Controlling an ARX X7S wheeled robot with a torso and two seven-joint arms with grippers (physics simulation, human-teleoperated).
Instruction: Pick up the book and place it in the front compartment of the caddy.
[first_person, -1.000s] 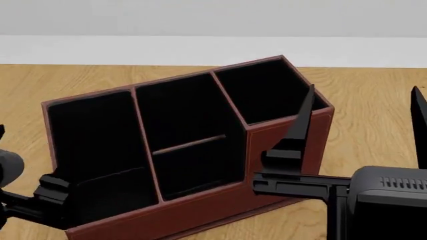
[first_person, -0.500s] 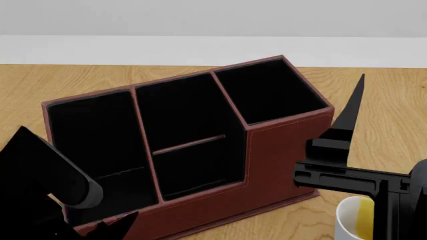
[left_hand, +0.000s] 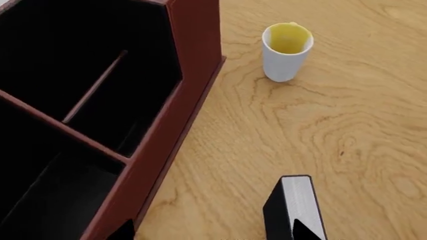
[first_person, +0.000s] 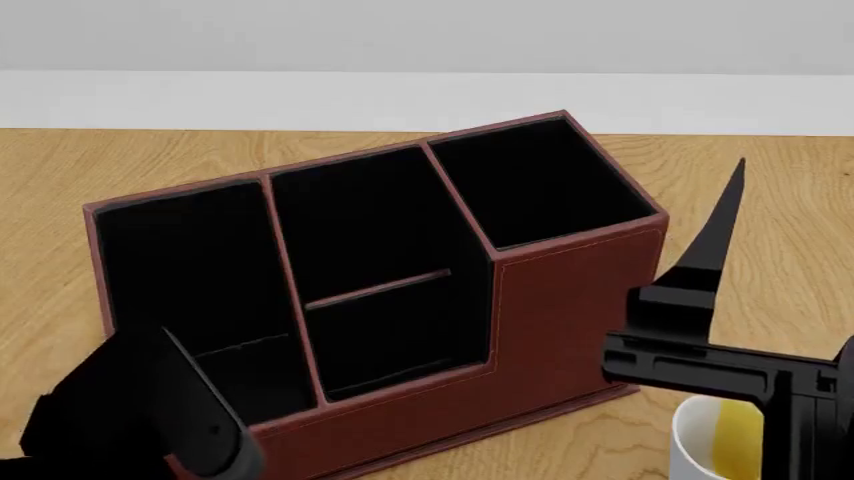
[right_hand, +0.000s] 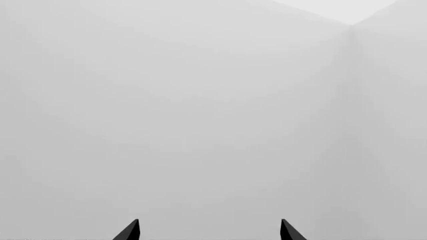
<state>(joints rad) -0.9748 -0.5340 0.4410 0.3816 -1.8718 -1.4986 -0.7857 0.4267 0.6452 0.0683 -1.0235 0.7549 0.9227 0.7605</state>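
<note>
book parked outside the caddy, both grippers open

the book only turns up in the left wrist view. it's a thin black slab with a pale grey page edge facing the camera, sitting over the bare wood of the table, just off the caddy and outside its outer wall. none of it is in any cell. can't tell whether it's resting on the table or lifted off it.

the left gripper shows two black fingertips at the picture's edge. one overlaps the book's near end and the other is over by the caddy wall, so the jaws are wide apart and not clamped on the book.

in the head view the front compartment, the low middle cell under the thin crossbar, shows nothing but black lining. a black bit of the left arm covers the caddy's near left corner.

the right gripper has its jaws apart too. it holds nothing and points at a blank pale wall. from the head view it sits to the right of the caddy's tall end, with one finger pointing up. a white mug with a yellow inside is just below it, close to the caddy's tall end.
</note>
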